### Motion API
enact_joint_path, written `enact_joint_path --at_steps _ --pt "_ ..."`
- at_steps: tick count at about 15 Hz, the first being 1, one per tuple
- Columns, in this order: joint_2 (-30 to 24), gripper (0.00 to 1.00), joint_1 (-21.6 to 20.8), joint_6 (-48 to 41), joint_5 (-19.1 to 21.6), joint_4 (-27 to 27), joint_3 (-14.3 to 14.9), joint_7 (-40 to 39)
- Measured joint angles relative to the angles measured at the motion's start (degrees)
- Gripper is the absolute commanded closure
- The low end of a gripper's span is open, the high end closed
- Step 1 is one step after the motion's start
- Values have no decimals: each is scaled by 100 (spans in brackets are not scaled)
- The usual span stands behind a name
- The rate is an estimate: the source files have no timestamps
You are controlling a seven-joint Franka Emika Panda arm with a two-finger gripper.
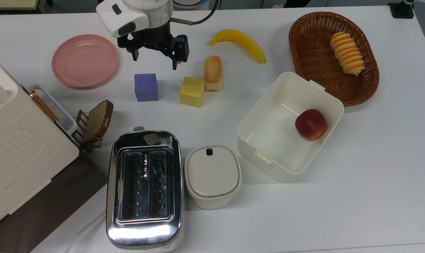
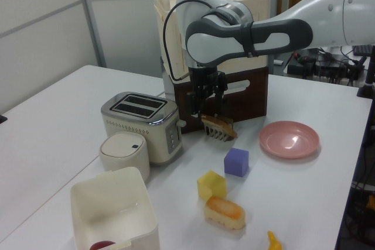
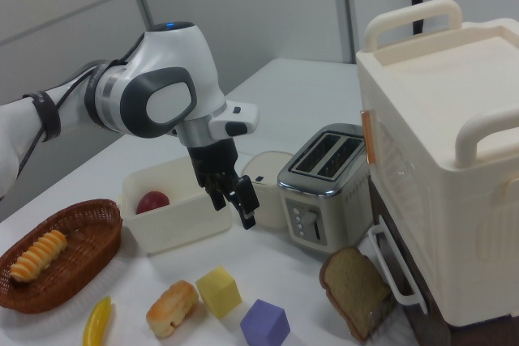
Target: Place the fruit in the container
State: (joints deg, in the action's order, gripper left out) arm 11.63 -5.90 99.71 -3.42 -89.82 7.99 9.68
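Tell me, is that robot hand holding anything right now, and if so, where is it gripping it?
Nothing is held. The hand hangs open and empty above the table, while the banana lies untouched to the top view's right.

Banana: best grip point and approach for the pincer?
Probably take the banana at its thick middle, coming straight down from above. It lies flat on the table with free space along both long sides, so the pincer fingers can close across its narrow width. Avoid the tapered tips.

Bright even overhead light, soft shadows, glare on toaster (image 1: 143, 236), sharp focus
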Motion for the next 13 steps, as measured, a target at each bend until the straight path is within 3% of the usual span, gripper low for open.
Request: enact_joint_path --at_steps 13 --pt "0 0 26 -66 0 -3 0 -2"
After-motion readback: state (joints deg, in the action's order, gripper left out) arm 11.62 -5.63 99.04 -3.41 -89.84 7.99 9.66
